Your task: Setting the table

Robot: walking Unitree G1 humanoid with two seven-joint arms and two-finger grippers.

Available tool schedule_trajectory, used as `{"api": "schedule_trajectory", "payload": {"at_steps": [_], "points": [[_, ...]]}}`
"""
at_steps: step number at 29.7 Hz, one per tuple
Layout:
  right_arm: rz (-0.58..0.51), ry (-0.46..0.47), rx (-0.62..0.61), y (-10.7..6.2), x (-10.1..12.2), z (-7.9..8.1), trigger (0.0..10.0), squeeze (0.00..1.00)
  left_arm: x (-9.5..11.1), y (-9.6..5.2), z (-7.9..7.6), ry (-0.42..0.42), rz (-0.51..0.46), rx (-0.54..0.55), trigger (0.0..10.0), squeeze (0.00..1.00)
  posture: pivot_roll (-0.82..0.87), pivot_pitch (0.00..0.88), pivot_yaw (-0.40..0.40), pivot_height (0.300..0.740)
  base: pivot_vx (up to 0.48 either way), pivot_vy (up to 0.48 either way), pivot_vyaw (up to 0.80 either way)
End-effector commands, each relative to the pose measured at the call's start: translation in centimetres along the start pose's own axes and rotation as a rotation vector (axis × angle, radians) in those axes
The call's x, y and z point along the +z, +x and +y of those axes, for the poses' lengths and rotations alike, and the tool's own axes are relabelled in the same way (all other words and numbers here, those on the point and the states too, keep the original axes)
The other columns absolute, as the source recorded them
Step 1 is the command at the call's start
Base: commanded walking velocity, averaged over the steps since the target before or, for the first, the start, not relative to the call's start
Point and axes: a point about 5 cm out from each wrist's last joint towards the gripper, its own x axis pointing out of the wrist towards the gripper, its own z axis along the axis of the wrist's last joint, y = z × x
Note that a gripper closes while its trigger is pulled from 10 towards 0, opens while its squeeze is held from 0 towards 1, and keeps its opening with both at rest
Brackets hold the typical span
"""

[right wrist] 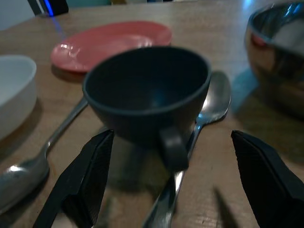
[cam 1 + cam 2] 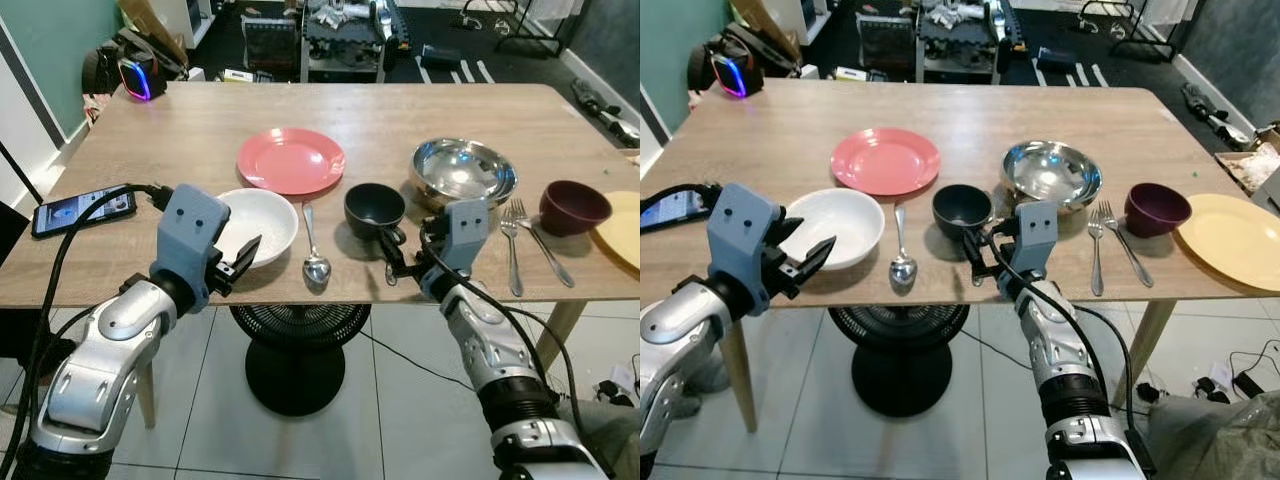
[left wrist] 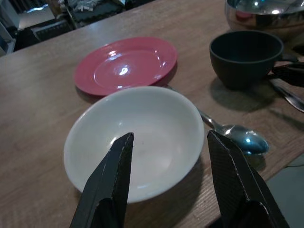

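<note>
Now both grippers gape empty: left gripper (image 3: 168,180) over the white bowl (image 3: 135,140), right gripper (image 1: 171,175) facing the black cup (image 1: 149,90) beside it

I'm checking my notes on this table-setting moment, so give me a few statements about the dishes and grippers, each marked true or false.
1. The left gripper is open, its fingers aimed at the white bowl. True.
2. The right gripper is shut on the black cup. False: it is open, with the cup's handle facing it.
3. A spoon lies between the white bowl and the black cup. True.
4. The pink plate is stacked under the steel bowl. False: they sit apart on the table.
5. Two forks lie beside the maroon bowl. True.
</note>
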Motion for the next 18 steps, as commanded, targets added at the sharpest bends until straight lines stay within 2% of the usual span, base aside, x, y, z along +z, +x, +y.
{"api": "schedule_trajectory", "payload": {"at_steps": [1,2,5,6,8,9,10,18], "points": [[0.005,0.002,0.003,0.00,-0.39,-0.11,7.2,0.00,-0.24,-0.41,-0.18,-0.007,0.017,-0.013,10.0,0.00,0.18,0.149,0.077,0.740,0.000,0.000,0.00],[0.009,-0.001,0.000,-0.02,-0.53,-0.26,5.1,0.00,-0.23,-0.42,-0.19,-0.008,0.019,-0.013,10.0,0.00,0.18,0.149,0.077,0.740,0.000,0.000,0.00],[0.010,-0.004,-0.001,-0.01,-0.63,-0.36,5.1,0.00,-0.21,-0.43,-0.20,-0.008,0.021,-0.013,10.0,0.00,0.18,0.149,0.077,0.740,0.000,0.000,0.00],[0.010,-0.001,-0.004,0.00,-0.68,-0.40,4.4,0.00,-0.19,-0.44,-0.21,-0.009,0.022,-0.013,10.0,0.00,0.18,0.149,0.078,0.740,0.000,0.000,0.00],[0.008,0.001,-0.008,0.03,-0.70,-0.41,4.4,0.00,-0.17,-0.44,-0.22,-0.010,0.023,-0.012,10.0,0.00,0.18,0.148,0.077,0.740,0.000,0.000,0.00],[0.003,0.010,-0.016,0.08,-0.68,-0.41,1.1,0.00,-0.15,-0.45,-0.23,-0.011,0.023,-0.010,10.0,0.00,0.18,0.148,0.077,0.740,0.000,0.000,0.00],[-0.003,0.019,-0.022,0.12,-0.68,-0.40,0.0,0.00,-0.15,-0.46,-0.23,-0.012,0.023,-0.008,10.0,0.00,0.18,0.146,0.076,0.740,0.000,0.000,0.00],[-0.020,0.041,-0.040,0.23,-0.79,-0.53,0.0,0.00,-0.29,-0.42,-0.34,-0.016,0.030,-0.004,10.0,0.00,0.18,0.136,0.077,0.740,0.000,0.000,0.00]]}}
